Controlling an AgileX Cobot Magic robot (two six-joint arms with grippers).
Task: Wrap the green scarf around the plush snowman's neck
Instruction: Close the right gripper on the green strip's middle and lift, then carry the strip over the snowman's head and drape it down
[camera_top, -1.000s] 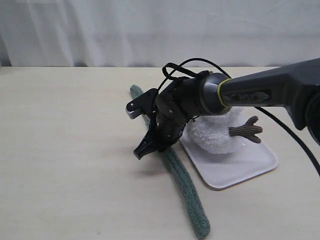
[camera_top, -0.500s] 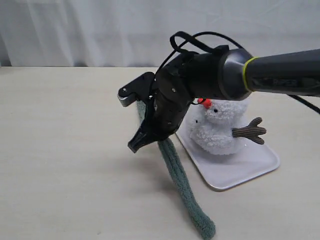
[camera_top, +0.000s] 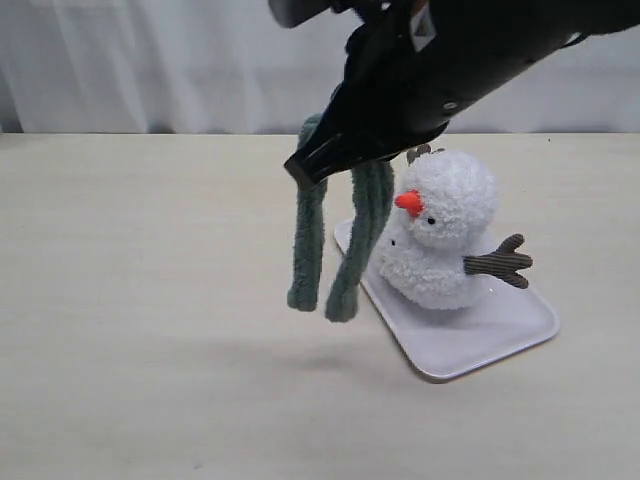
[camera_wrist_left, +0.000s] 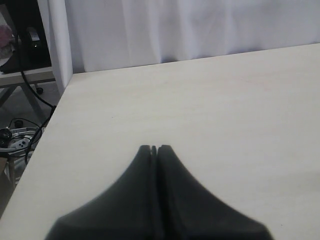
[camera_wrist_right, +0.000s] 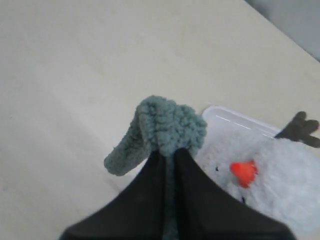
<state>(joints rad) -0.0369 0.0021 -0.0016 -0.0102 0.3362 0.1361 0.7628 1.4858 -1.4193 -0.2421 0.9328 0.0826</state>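
Here we go: the right tool (camera_wrist_right: 167, 154) is clamped tight on the scarf (camera_top: 309, 235), gripping it right at its fold. The scarf hangs in the air as two strands just beside the snowman (camera_top: 438, 262), on the side its orange nose (camera_top: 408, 203) points toward. Both loose ends dangle clear of the counter (camera_top: 150, 300), about level with the snowman's base. The strand closer to the snowman drops right by its face; we cannot tell whether it brushes the plush. The neck (camera_top: 423, 243) is uncovered, so the wrap is not yet done. The snowman sits upright on a white tray (camera_top: 505, 330), and one brown twig arm (camera_top: 497, 263) sticks out on the side away from the scarf. The dark robot arm (camera_top: 480, 50) reaches in above the snowman. Over at the left tool (camera_wrist_left: 156, 149), we see the two tips pressed together with nothing between them, hovering over the counter near its edge.
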